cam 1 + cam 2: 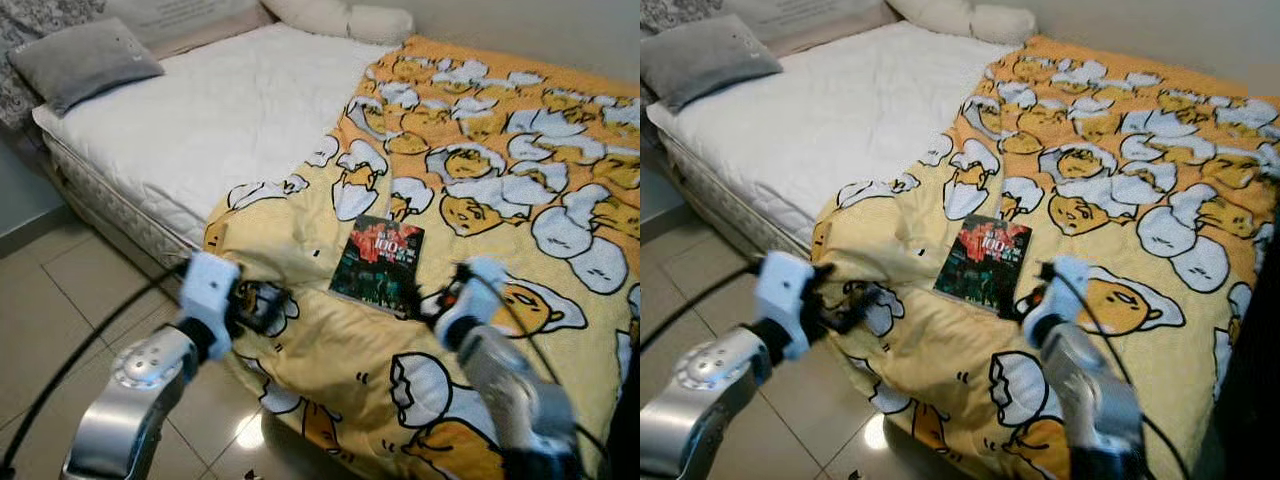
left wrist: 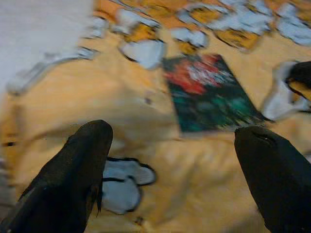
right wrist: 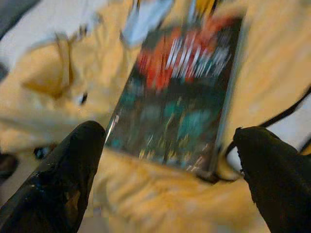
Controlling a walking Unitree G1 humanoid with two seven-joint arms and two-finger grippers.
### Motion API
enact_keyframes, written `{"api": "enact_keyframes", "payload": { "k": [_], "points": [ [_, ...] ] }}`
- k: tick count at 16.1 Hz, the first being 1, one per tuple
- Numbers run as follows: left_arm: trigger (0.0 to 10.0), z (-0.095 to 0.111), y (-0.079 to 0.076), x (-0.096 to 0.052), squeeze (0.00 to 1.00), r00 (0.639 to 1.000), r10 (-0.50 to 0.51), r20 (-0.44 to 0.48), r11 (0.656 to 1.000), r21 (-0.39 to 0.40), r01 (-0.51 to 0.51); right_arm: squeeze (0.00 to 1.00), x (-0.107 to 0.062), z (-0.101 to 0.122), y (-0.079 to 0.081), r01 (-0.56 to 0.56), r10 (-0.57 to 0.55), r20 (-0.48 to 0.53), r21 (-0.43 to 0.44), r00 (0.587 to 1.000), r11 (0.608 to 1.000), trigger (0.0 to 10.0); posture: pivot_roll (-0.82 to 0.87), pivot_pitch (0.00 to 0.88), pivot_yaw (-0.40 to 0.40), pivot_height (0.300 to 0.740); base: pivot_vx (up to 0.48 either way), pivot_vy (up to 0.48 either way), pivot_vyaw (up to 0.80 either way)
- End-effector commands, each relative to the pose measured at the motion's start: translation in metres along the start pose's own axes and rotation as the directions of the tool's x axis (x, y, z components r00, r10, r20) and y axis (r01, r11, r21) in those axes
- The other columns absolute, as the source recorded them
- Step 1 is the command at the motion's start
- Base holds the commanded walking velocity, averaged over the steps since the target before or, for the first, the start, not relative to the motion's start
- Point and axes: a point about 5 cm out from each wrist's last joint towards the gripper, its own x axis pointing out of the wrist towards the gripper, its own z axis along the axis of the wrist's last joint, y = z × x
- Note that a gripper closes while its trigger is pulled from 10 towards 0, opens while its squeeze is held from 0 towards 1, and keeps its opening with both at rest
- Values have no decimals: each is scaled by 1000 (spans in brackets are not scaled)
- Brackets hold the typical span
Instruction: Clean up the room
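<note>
Book (image 1: 378, 265), dark cover with white lettering on a red patch, flat on yellow cartoon-print blanket (image 1: 480, 190) near the bed's (image 1: 200, 130) foot edge. Right gripper (image 3: 167, 145), fingers spread wide, just short of the book's near edge; left gripper (image 2: 175, 160), also spread, beside it over the blanket. Step judged: approach to pick up. Next: lower right fingers astride one edge, then close.
</note>
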Motion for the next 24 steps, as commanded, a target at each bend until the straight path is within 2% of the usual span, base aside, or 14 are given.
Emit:
{"api": "enact_keyframes", "payload": {
  "k": [1, 3, 4, 5, 7, 9, 12, 13, 14, 16, 22, 23, 24],
  "points": [
    [10000, -2, 1, 0, 827, 998, -56, -22, 998, 22, 56, 1000, 10, -3, 2, -43, 44, -27, 44, 999, 998, 10000, -9, 0, 66, 740, 0, 0, 0],
    [10000, -6, 1, -2, 824, 986, -150, -70, 987, 41, 153, 1000, 28, -8, 5, -107, 113, -80, 87, 990, 991, 10000, -2, 0, 65, 740, 0, 0, 0],
    [10000, -9, 5, -4, 816, 976, -194, -100, 978, 53, 200, 1000, 40, -5, 4, -107, 116, -89, 105, 989, 989, 10000, 17, 0, 62, 740, 0, 0, 0],
    [10000, -10, 6, -4, 816, 972, -207, -109, 975, 58, 214, 1000, 44, -4, 4, -108, 118, -90, 109, 989, 988, 10000, 22, 0, 62, 740, 0, 0, 0],
    [10000, -9, 13, -7, 808, 969, -215, -124, 972, 72, 225, 1000, 56, 2, 0, -66, 75, -109, 85, 991, 994, 10000, 45, 0, 56, 740, 0, 0, 0],
    [10000, -9, 16, -10, 804, 966, -227, -126, 969, 72, 237, 1000, 63, 11, -9, -15, 24, -87, 105, 996, 994, 10000, 49, 0, 56, 740, 0, 0, 0],
    [10000, -9, 13, -15, 804, 962, -244, -125, 965, 64, 254, 1000, 63, 19, -27, 84, -78, -47, 137, 996, 987, 10000, 61, 0, 54, 740, 0, 0, 0],
    [10000, -10, 12, -15, 808, 960, -250, -126, 964, 60, 258, 776, 62, 18, -30, 95, -88, -52, 147, 995, 985, 10000, 60, 0, 55, 740, 0, 0, 0],
    [10000, -10, 11, -15, 804, 959, -252, -127, 964, 58, 261, 765, 63, 18, -31, 98, -90, -55, 152, 994, 984, 10000, 60, 0, 55, 740, 0, 0, 0],
    [10000, -10, 11, -15, 804, 957, -262, -125, 961, 57, 271, 576, 63, 11, -30, 85, -70, -87, 184, 994, 979, 10000, 60, 0, 59, 740, 0, 0, 0],
    [10000, -10, 9, -15, 808, 954, -270, -130, 959, 53, 278, 553, 63, -3, -28, 69, -41, -126, 226, 991, 972, 10000, 63, 0, 61, 740, 0, 0, 0],
    [10000, -10, 9, -15, 804, 953, -271, -132, 959, 51, 280, 522, 63, -7, -27, 62, -30, -141, 225, 990, 972, 10000, 63, 0, 62, 740, 0, 0, 0],
    [10000, -10, 9, -16, 808, 953, -272, -133, 958, 50, 281, 435, 63, -8, -27, 59, -25, -149, 229, 988, 972, 10000, 64, 0, 62, 740, 0, 0, 0]
  ]
}}
